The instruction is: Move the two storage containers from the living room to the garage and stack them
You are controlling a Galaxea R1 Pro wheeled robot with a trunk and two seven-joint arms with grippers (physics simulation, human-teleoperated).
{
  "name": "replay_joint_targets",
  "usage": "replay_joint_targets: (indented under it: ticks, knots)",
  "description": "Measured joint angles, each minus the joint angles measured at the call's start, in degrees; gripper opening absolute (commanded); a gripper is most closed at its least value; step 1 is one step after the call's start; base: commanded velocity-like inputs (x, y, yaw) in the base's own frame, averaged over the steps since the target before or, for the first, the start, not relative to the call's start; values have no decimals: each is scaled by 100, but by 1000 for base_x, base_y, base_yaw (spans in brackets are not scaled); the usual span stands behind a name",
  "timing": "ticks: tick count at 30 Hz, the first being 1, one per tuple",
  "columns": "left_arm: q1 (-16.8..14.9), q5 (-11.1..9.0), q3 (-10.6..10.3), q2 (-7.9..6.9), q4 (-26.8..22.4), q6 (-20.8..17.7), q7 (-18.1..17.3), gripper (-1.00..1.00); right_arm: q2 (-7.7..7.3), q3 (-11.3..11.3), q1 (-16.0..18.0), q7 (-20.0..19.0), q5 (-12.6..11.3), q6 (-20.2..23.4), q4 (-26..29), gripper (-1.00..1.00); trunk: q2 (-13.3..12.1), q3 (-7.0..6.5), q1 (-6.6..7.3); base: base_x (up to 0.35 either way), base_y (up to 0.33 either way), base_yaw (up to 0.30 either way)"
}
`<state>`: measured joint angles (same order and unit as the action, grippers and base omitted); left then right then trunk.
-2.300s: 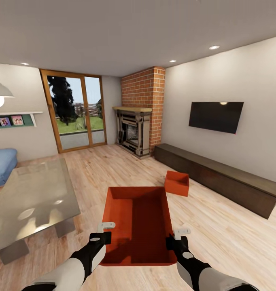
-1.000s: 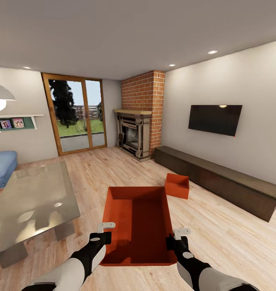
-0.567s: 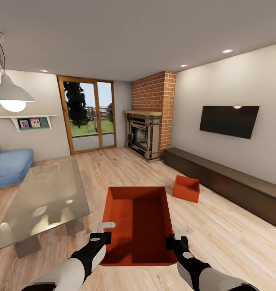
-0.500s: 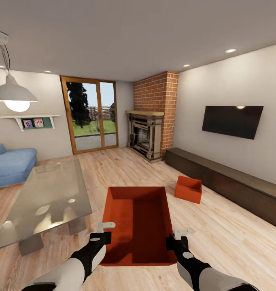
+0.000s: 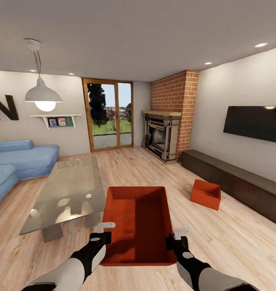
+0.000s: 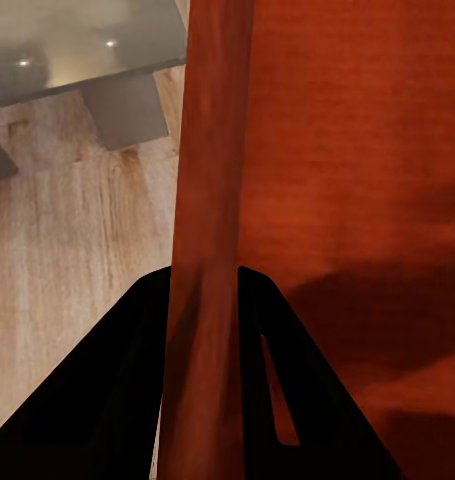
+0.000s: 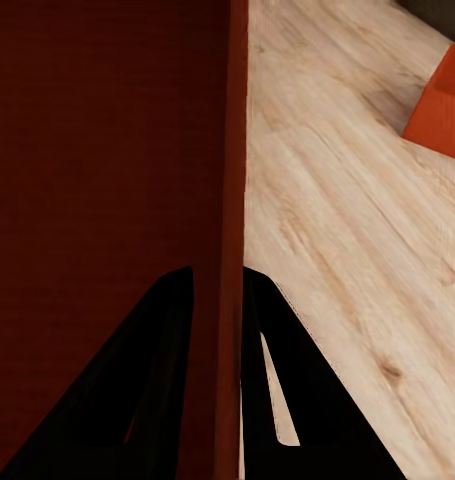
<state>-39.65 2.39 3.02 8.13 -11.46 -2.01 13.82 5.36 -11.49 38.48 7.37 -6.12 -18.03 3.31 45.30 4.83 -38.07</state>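
I hold an orange-red storage container [image 5: 139, 220] in front of me above the light wood floor of the living room. My left gripper [image 5: 102, 236] is shut on its left wall [image 6: 209, 250], and my right gripper [image 5: 175, 239] is shut on its right wall [image 7: 230, 220]. The second storage container [image 5: 205, 193] sits on the wood floor at the right, in front of the long dark cabinet [image 5: 239, 186]; a corner of this second container [image 7: 439, 100] is seen past the right wall.
A glass-topped low table [image 5: 67, 192] stands close on the left, a blue sofa [image 5: 16, 159] behind it. A brick fireplace [image 5: 166, 129], glass patio doors [image 5: 109, 115], a wall TV [image 5: 255, 123] and a hanging lamp [image 5: 43, 95] are ahead. Wood floor lies open between table and cabinet.
The whole view has swung to the left: sofa, lamp and wall letter have come in, while the TV, cabinet and second container slid right. Both grippers keep their hold on the carried container.
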Motion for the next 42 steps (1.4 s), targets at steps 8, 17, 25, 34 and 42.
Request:
replay_joint_targets:
  ticks: [8, 17, 25, 34, 42]
  knots:
    - [0, 0, -1, 0, 0, 0, 0, -100, 0, 1, -1, 1, 0, -1, 0, -100, 0, 0, 0, 0, 0, 274]
    - [0, 5, 3, 1, 0, 0, 1, -100, 0, 1, 0, 2, 1, -4, -3, -100, 0, 0, 0, 0, 0, 274]
    - [0, -2, -2, -1, 0, 0, 0, -100, 0, 0, 0, 0, 0, 0, 0, -100, 0, 0, 0, 0, 0, 274]
    - [0, 2, 1, 1, 0, 0, 0, -100, 0, 0, 0, 2, 0, -1, 0, -100, 0, 0, 0, 0, 0, 273]
    - [0, 5, 3, 1, -1, 0, 1, -100, 0, 0, 0, 3, 1, -3, -2, -100, 0, 0, 0, 0, 0, 274]
